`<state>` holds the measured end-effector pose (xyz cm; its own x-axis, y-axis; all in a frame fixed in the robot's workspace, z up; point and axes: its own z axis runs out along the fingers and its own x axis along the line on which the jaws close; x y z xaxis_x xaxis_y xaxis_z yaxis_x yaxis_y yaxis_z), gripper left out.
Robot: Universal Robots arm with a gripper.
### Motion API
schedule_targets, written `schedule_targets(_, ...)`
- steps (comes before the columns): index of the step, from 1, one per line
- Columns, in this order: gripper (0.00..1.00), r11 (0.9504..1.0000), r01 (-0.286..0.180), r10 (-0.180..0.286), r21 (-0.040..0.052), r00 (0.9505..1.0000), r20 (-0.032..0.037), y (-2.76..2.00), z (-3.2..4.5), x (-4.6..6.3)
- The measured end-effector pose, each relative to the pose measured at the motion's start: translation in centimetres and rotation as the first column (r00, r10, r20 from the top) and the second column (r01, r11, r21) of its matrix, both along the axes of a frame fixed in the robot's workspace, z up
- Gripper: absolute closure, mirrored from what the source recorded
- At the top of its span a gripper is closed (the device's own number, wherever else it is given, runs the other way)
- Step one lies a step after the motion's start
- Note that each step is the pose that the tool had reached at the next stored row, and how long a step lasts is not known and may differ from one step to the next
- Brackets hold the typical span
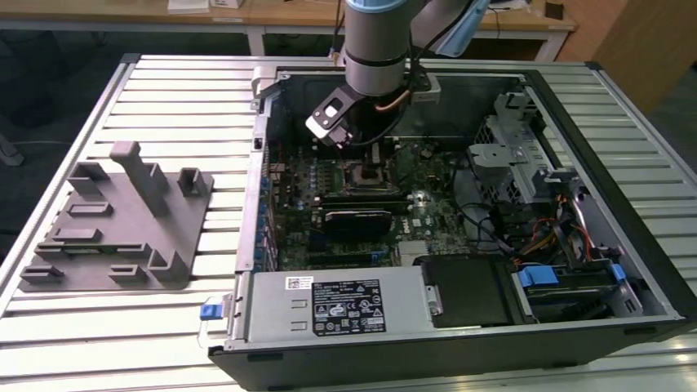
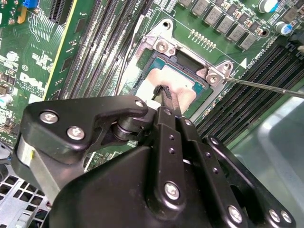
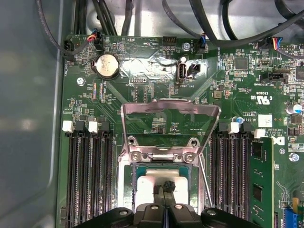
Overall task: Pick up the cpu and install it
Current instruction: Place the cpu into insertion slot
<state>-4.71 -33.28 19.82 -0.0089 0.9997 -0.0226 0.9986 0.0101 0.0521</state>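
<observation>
The fingers (image 2: 168, 102) are pressed together, gripping nothing, with their tips on or just above the cpu (image 2: 183, 86); I cannot tell whether they touch it. The cpu lies flat inside the socket (image 2: 161, 45) on the green motherboard (image 3: 156, 71), so placing it looks done. The socket's metal frame (image 3: 171, 108) stands raised and open, so clamping it down appears to remain. The computer case (image 1: 436, 359) lies open on the table (image 1: 175, 90).

The arm (image 1: 376, 41) stands upright above the socket (image 3: 164, 156), its gripper (image 2: 164, 91) pointing down at it, fingers pressed tight together.
</observation>
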Motion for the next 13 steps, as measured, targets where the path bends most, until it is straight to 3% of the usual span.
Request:
schedule_targets(5, 0.89, 1.0000, 0.000, 0.000, -0.0007, 1.0000, -0.0006, -0.01, 0.60, 0.0)
schedule_targets(13, 0.89, 1.0000, 0.000, 0.000, -0.0009, 1.0000, -0.0008, -0.01, 2.74, 0.0)
